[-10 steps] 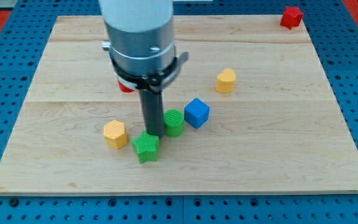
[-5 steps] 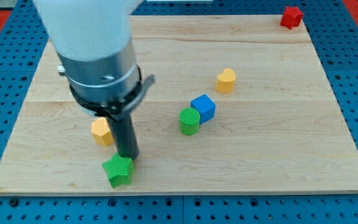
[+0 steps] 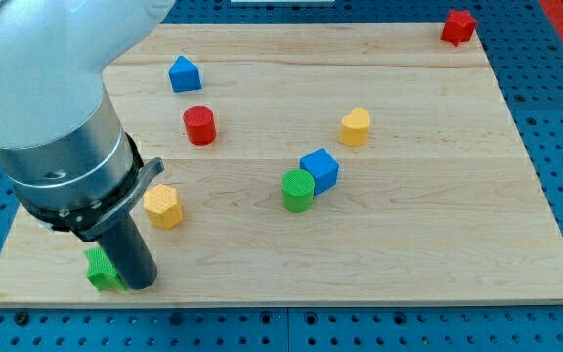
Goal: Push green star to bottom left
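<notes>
The green star (image 3: pixel 100 271) sits at the bottom left corner of the wooden board (image 3: pixel 409 235), partly hidden behind my rod. My tip (image 3: pixel 138 285) rests on the board right against the star's right side. The arm's large grey body covers the board's left edge above it.
A yellow hexagon block (image 3: pixel 163 206) lies just up and right of my tip. A green cylinder (image 3: pixel 298 190) touches a blue cube (image 3: pixel 320 168) mid-board. A yellow heart block (image 3: pixel 356 126), red cylinder (image 3: pixel 199 125) and blue triangular block (image 3: pixel 184 73) lie further up. A red star (image 3: pixel 458 25) sits on the board, top right.
My tip and the green star have moved left and slightly down, from below the yellow hexagon to the board's bottom left corner. The green cylinder and blue cube have shifted slightly right and the yellow hexagon slightly left; the other blocks have stayed put.
</notes>
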Available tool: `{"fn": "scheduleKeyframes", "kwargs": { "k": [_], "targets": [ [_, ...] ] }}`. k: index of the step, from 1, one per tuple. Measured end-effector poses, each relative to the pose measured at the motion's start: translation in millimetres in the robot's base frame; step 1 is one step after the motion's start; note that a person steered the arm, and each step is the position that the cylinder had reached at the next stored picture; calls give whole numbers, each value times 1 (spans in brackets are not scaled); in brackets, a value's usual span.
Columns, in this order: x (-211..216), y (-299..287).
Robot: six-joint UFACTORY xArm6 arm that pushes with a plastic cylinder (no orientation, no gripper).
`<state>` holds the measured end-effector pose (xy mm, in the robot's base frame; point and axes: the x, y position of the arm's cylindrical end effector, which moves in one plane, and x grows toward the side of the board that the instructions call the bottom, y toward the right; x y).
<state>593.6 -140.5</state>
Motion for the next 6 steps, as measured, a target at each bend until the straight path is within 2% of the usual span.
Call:
{"fn": "scheduleKeyframes", "kwargs": {
  "k": [2, 5, 6],
  "targets": [
    [0, 33],
    [-25, -109],
    [-26, -102]
  ]
}}
